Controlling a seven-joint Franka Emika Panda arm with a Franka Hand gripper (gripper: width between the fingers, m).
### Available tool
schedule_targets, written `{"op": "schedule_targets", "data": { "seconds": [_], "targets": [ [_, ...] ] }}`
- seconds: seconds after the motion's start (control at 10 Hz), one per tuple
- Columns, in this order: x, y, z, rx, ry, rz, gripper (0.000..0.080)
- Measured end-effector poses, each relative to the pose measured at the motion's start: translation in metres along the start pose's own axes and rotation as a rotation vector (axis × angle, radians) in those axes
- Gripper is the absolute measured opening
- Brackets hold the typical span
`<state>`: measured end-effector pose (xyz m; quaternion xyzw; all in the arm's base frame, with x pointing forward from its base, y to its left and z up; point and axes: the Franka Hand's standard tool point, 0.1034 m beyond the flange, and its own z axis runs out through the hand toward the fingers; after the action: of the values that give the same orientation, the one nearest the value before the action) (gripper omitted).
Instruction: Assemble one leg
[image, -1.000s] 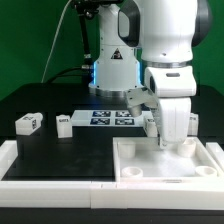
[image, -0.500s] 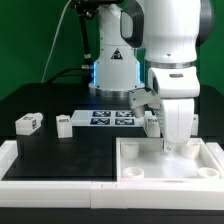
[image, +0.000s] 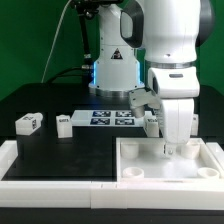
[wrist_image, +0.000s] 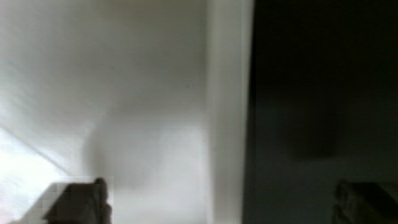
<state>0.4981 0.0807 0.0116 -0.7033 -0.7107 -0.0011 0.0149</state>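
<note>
Two small white legs with tags lie on the black table at the exterior view's left, one (image: 28, 122) further left than the other (image: 64, 124). A third leg (image: 150, 122) stands beside the arm, and a fourth (image: 193, 120) shows behind it. My gripper (image: 172, 149) hangs low over the back edge of the big white tray (image: 140, 161). In the wrist view the gripper (wrist_image: 222, 200) is open, its dark fingers (wrist_image: 75, 202) wide apart. Between them is only blurred white tray surface and the black table. No leg is held.
The marker board (image: 105, 118) lies on the table behind the tray. A white ledge (image: 40, 170) runs along the table's front and left edges. The robot base with blue light (image: 110, 70) stands at the back.
The arm has shifted slightly toward the exterior view's right over the tray's back edge. The legs have not moved.
</note>
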Motion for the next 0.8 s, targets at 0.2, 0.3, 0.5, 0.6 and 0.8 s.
{"op": "schedule_targets", "data": {
  "seconds": [0.2, 0.3, 0.5, 0.6, 0.8],
  "targets": [
    [0.0, 0.0, 0.0, 0.0, 0.0, 0.0, 0.0648],
    [0.0, 0.0, 0.0, 0.0, 0.0, 0.0, 0.0648],
    [0.002, -0.004, -0.007, -0.006, -0.004, 0.045, 0.0649],
    [0.004, -0.013, -0.02, -0.014, -0.011, 0.071, 0.0649],
    [0.005, -0.032, -0.044, -0.03, -0.026, 0.118, 0.0649]
  ]
}}
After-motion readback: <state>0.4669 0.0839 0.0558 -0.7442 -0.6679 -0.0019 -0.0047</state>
